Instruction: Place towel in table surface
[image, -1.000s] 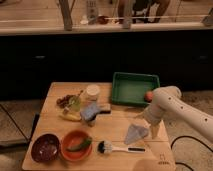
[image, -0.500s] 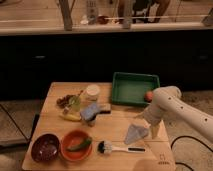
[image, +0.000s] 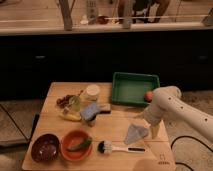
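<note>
table (image: 120, 116): pale wood, matt
towel (image: 135, 134): pale cloth, creased, lying just beside the gripper (image: 151, 128)
gripper: low over the table's right side, on a smooth white plastic arm (image: 176, 106)
tray (image: 116, 90): green plastic, smooth
bowl (image: 45, 148): dark, faintly glossy

The white arm (image: 186, 113) is bent at the elbow (entering from the right), and the gripper (image: 153, 129) is held pointing down beneath it.
</note>
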